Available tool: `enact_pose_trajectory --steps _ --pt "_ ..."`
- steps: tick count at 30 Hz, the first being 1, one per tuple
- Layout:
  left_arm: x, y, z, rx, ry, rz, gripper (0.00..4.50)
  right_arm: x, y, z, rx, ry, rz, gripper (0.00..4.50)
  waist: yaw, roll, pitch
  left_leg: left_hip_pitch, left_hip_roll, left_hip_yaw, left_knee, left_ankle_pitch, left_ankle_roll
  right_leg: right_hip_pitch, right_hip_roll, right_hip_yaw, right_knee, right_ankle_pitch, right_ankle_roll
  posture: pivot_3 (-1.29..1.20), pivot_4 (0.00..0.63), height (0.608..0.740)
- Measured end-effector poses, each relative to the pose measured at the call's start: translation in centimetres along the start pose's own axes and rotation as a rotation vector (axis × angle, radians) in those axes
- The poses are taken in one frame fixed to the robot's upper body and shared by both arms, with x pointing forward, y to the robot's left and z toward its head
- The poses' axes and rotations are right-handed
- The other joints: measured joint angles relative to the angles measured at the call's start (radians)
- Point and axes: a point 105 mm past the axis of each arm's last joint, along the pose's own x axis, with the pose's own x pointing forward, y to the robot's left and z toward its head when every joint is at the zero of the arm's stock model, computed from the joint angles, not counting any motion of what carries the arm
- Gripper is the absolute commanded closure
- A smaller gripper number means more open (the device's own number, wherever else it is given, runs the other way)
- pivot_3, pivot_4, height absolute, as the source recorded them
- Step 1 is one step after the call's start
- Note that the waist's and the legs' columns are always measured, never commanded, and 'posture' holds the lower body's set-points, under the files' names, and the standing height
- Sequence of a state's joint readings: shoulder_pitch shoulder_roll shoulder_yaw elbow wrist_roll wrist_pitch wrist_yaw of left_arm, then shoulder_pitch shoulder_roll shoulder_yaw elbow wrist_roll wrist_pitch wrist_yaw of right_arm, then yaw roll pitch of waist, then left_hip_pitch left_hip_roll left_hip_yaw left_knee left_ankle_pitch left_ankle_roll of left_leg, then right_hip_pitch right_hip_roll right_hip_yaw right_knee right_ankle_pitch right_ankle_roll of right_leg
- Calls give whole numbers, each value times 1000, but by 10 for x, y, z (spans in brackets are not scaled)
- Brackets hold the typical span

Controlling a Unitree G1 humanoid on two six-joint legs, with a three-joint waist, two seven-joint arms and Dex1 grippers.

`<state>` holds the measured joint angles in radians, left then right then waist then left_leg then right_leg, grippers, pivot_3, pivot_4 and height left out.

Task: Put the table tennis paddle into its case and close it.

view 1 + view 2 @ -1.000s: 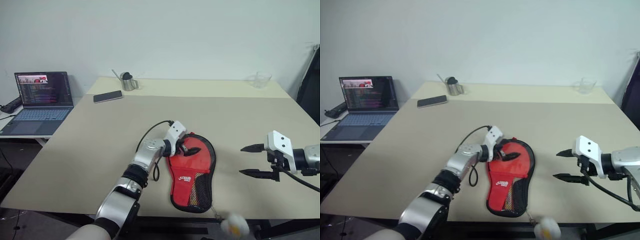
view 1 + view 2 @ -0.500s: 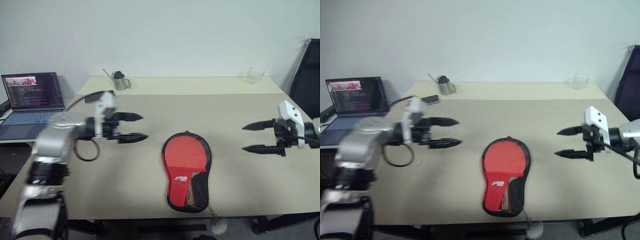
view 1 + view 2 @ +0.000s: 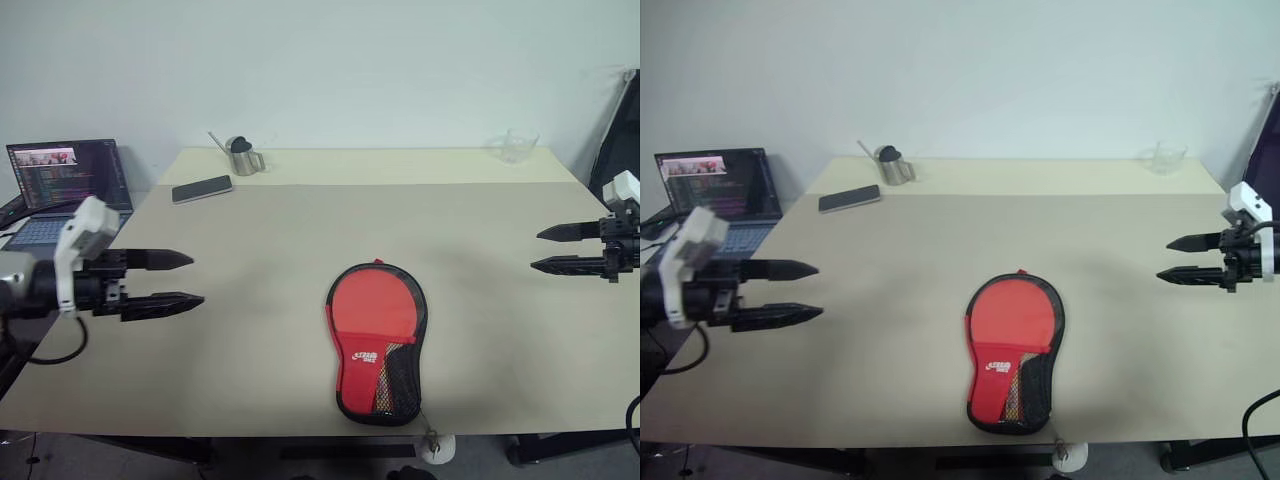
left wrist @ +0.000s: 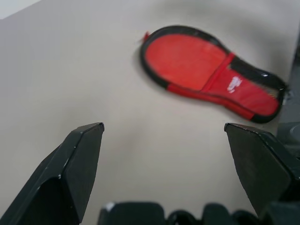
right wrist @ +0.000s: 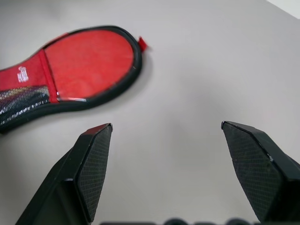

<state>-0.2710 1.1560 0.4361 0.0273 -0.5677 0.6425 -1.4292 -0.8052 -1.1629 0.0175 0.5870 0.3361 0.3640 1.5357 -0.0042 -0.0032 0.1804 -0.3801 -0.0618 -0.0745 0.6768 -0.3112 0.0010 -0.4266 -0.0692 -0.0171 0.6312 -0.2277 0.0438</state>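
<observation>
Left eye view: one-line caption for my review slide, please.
Red case lies closed on the table, both open grippers, left and right, hanging wide apart at either side.

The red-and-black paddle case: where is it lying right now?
In the head views, the soft red-and-black paddle-shaped case lies flat near the beige table's front edge, about midway between the open left claw and open right claw, touching neither.

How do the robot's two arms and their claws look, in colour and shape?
Each claw, left and right, has two long black fingers tapering to points, mounted on a dark wrist topped by a white block. A black cable loops beneath the left wrist.
</observation>
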Motion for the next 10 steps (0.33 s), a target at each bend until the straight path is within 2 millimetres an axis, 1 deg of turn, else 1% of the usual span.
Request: enact_pose_trajectory --steps 2,5,7,10 --pt "-7 2 -5 -21 -5 32 0 -4 4 -3 7 4 2 418 0 0 0 0 0 0 0 0 0 0 0 0 0 0 0 0 150 740" --pt "-15 -2 -12 -32 10 70 0 -14 12 -9 24 16 -1 418 1 0 0 0 0 0 0 0 1 0 0 0 1 0 0 0 150 740" --pt "-16 -6 -16 -36 11 78 0 -14 18 -5 16 -3 15 418 1 1 0 0 0 1 1 0 1 0 0 1 1 0 0 0 150 740" --pt "-11 -11 -22 -49 5 78 0 -12 24 4 -6 -23 36 418 1 1 0 2 0 2 1 0 1 0 0 2 4 0 0 0 150 740"
